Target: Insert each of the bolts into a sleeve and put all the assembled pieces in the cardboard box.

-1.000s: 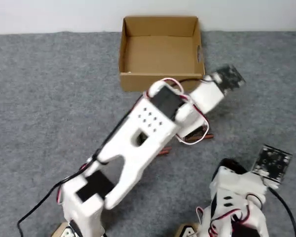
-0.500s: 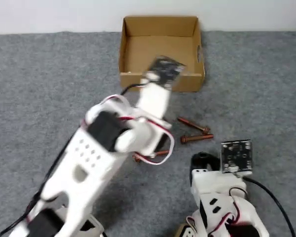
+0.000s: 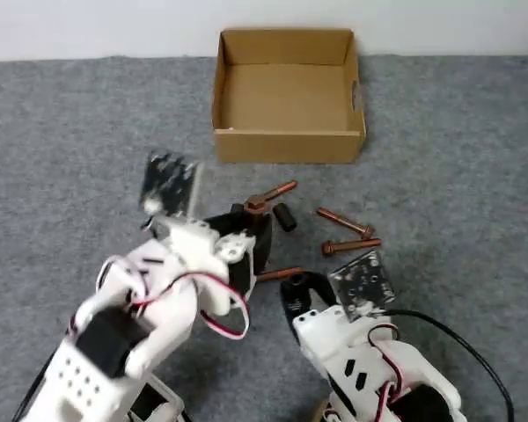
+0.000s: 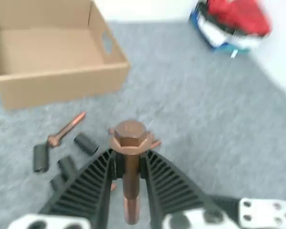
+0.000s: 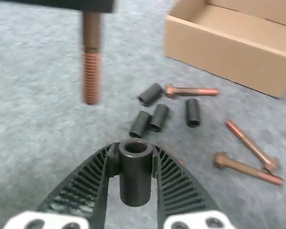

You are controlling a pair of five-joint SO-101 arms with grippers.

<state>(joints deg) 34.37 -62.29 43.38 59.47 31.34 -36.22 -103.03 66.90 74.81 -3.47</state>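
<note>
My left gripper (image 4: 128, 160) is shut on a copper bolt (image 4: 128, 143), hex head at the fingertips and threaded end hanging down below them. In the high view this gripper (image 3: 252, 225) sits left of centre, in front of the cardboard box (image 3: 286, 145). My right gripper (image 5: 135, 164) is shut on a black sleeve (image 5: 135, 171) with its bore facing up. The held bolt (image 5: 90, 62) hangs thread-down a little beyond and to one side of that sleeve. Seen from above, the right gripper (image 3: 295, 287) is close beside the left one.
Loose on the grey carpet lie three bolts (image 3: 277, 190) (image 3: 343, 221) (image 3: 350, 246), with another bolt (image 3: 278, 274) between the grippers. Several black sleeves (image 5: 150, 94) (image 5: 158, 117) (image 5: 192, 112) lie near them. The box (image 4: 52, 52) holds nothing. A red and blue object (image 4: 231, 21) sits far off.
The left arm has swung left from near the box's front right corner, carrying the bolt. The right arm has shifted left toward it with the sleeve.
</note>
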